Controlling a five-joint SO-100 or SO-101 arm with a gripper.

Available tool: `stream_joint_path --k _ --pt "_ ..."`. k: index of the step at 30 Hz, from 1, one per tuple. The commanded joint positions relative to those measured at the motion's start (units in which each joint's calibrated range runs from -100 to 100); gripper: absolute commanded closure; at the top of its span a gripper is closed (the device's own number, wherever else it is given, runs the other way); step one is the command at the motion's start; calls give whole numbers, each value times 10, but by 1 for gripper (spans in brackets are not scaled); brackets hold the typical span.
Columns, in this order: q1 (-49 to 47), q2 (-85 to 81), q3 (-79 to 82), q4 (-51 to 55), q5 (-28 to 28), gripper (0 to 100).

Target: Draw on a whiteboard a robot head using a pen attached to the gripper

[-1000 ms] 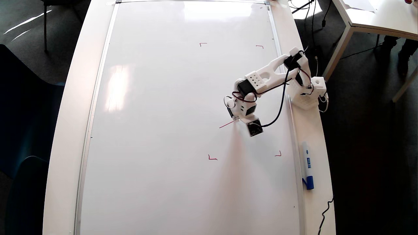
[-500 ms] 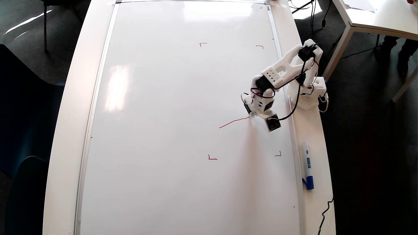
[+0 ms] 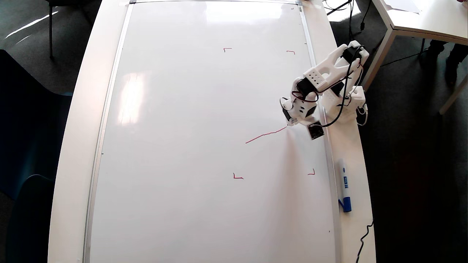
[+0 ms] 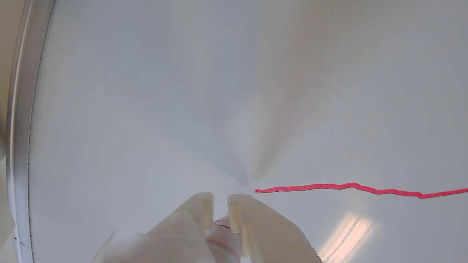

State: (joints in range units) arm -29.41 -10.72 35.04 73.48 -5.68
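Observation:
The whiteboard (image 3: 201, 109) fills most of the overhead view and most of the wrist view (image 4: 146, 91). The drawing shows only as one wobbly red line (image 3: 266, 134), which slants up to the right. My white gripper (image 3: 290, 124) stands at that line's right end, near the board's right frame. In the wrist view the gripper (image 4: 220, 197) is shut on the pen (image 4: 218, 228), a white barrel with red between the two white fingers. The line (image 4: 347, 188) ends just right of the fingertips. The pen's tip is hidden under them.
Four tiny red corner marks (image 3: 227, 49) (image 3: 291, 52) (image 3: 238, 177) (image 3: 311, 173) frame the drawing area. A blue-capped marker (image 3: 344, 184) lies on the white table (image 3: 73, 146), right of the board. The arm's base (image 3: 343, 107) sits at that edge. The board's silver frame (image 4: 14, 128) runs along the wrist view's left.
The gripper has moved right and slightly up across the board toward the arm's base. The red line has grown from a short stroke to a long slanted one.

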Motion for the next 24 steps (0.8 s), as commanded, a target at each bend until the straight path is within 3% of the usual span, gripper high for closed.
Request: stream_joint_path --k 1,6,24 --pt "34 -39 7 -1 -2 99" --pt "75 -40 24 -1 0 99" --pt "-10 -39 25 0 -1 99"
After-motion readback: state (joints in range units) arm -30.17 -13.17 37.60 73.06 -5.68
